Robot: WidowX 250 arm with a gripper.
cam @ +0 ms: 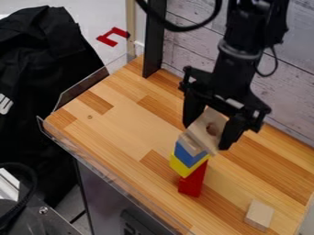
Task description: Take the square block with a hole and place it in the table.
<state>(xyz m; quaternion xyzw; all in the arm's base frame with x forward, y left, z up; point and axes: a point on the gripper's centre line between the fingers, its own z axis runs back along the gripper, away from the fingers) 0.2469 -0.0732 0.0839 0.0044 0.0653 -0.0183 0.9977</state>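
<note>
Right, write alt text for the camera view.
A black robot gripper holds a square wooden block with a hole at a stack's top, with plain wood, blue, yellow and red blocks below, on a wooden table. Another wooden block lies toward the lower right.

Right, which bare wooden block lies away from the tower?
The rectangular block lying on the tabletop, lower right. The square block with the hole is in the gripper; the other bare piece sits atop the blue block.
</note>
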